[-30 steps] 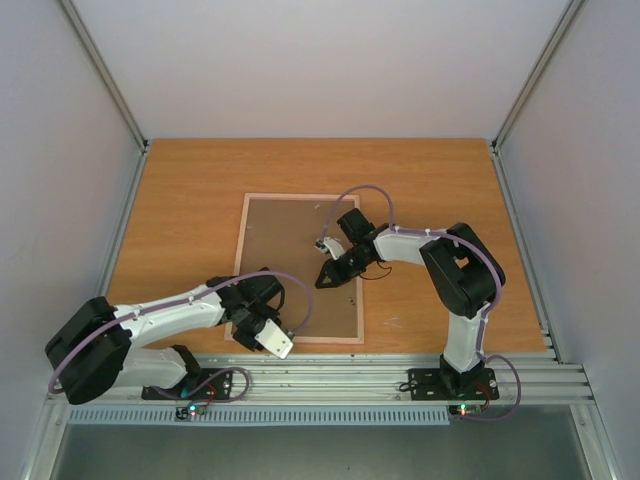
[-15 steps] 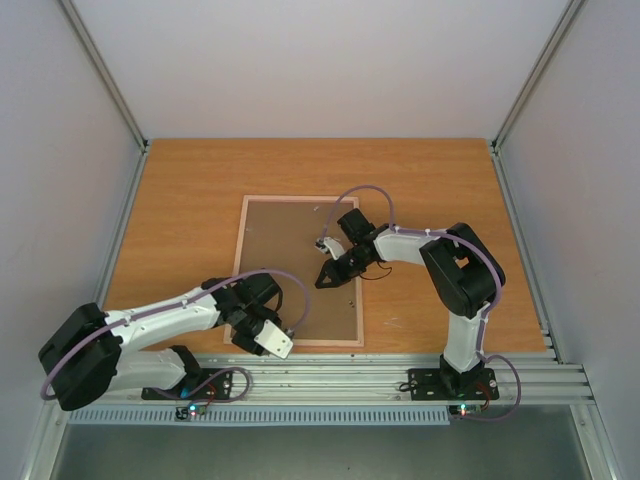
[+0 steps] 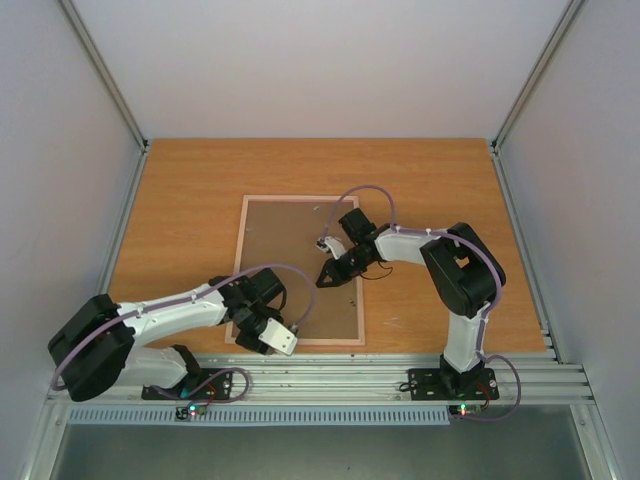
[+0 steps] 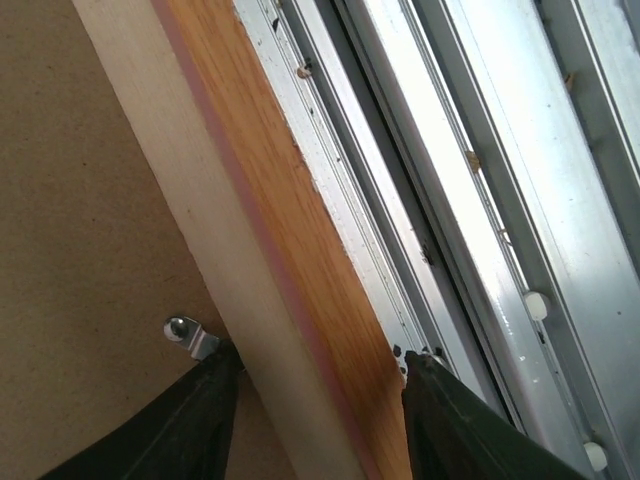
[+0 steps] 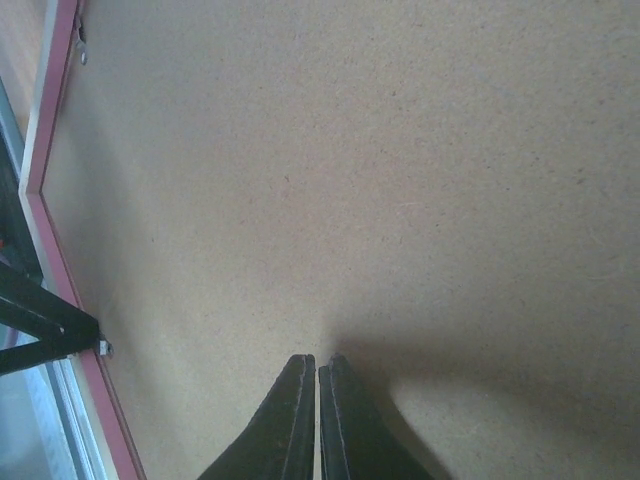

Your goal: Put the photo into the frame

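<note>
Since the frame (image 3: 300, 197) lies face down by the front edge of the table (image 3: 180, 200) w/ the board (image 3: 290, 250) seated in it, the photo shows in no view — presumably it sits under the board, but I can't confirm. L gripper (image 4: 320, 362) has fingers apart, straddling the frame's near rail at the left corner: one finger on the board side right beside a small metal tab (image 4: 190, 335), the other outside, over the table edge. Nothing clamped. R gripper (image 5: 318, 365) has fingers together, tips down at the board right of its middle, apparently pinning it.

Risks, as I judge them:
1) Inner L finger is so close to the tab that a sideways move could skate over it or bend it up instead of turning it — board left unlocked.
2) If the L fingers close they'd pinch the rail, not the tab; a pull then drags the frame and the photo beneath could slip askew.
3) Frame is near the table edge; a shove toward the bases could push it onto the metal rails (image 4: 480, 200).
4) R tips press one spot only, so the board could pivot.
</note>
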